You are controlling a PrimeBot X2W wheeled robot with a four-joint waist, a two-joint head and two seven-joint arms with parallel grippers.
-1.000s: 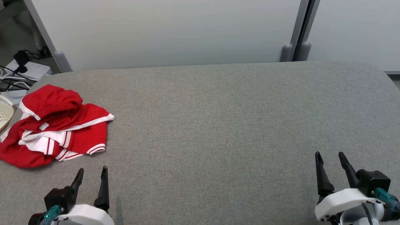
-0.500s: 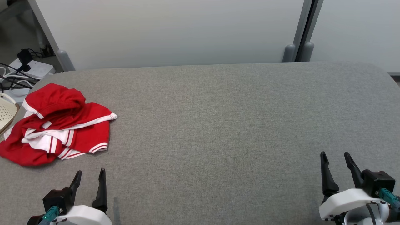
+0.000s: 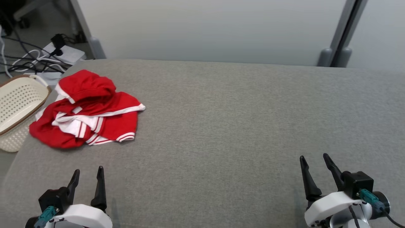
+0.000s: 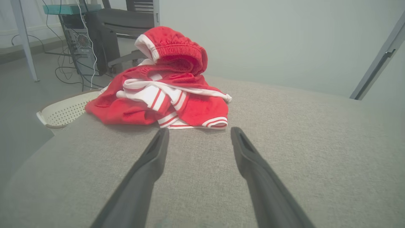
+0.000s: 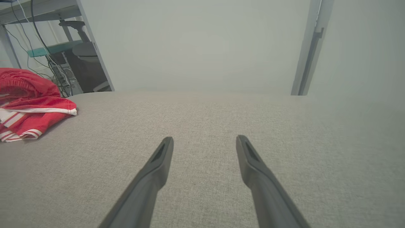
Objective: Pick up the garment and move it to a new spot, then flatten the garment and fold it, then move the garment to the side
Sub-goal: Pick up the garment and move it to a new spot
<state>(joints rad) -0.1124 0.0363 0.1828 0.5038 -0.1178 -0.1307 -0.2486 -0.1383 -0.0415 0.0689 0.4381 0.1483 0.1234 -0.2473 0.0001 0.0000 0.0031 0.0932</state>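
A crumpled red garment (image 3: 87,115) with white stripes lies in a heap at the far left of the grey table (image 3: 221,126). The left wrist view has the garment (image 4: 164,91) just ahead of the fingers, and it sits at the left edge of the right wrist view (image 5: 28,104). My left gripper (image 3: 88,172) hovers near the table's front left, open and empty, a short way in front of the garment. My right gripper (image 3: 313,158) stands open and empty at the front right, far from the garment.
A cream perforated basket (image 3: 15,107) sits off the table's left end, close to the garment. Cables and a power strip (image 3: 60,55) lie on the floor behind it. A pale partition wall (image 3: 205,28) runs along the table's far edge.
The camera has turned left, so the whole scene shifted right and more of the basket came into view. Both grippers stay open and the garment lies as before.
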